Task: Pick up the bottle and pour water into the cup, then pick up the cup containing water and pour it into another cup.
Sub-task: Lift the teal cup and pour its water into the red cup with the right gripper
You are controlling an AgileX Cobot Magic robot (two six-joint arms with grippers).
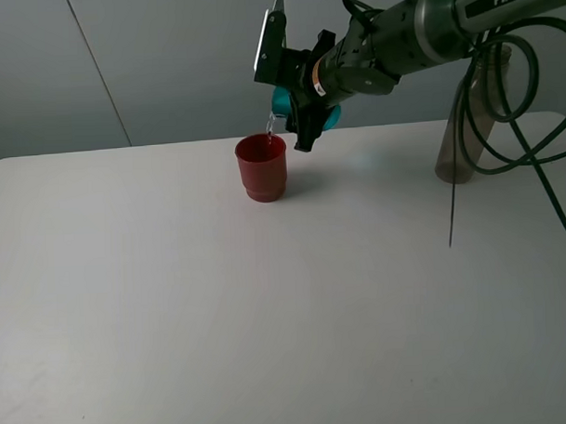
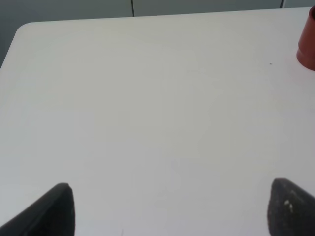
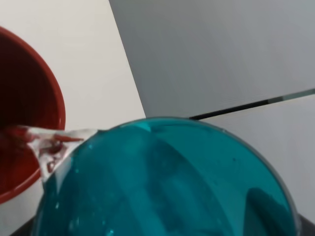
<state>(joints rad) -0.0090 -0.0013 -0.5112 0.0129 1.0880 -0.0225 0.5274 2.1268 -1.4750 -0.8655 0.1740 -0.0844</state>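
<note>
My right gripper is shut on the translucent teal cup and holds it tipped on its side just above and right of the red cup. A thin stream of water runs from the teal rim into the red cup. In the right wrist view the teal cup fills the frame, with water spilling into the red cup. The grey-brown bottle stands at the table's right, behind the arm's cables. My left gripper is open and empty over bare table; the red cup shows at that view's edge.
The white table spreads wide in front of the red cup. Black cables hang from the right arm beside the bottle. A grey wall stands behind the table.
</note>
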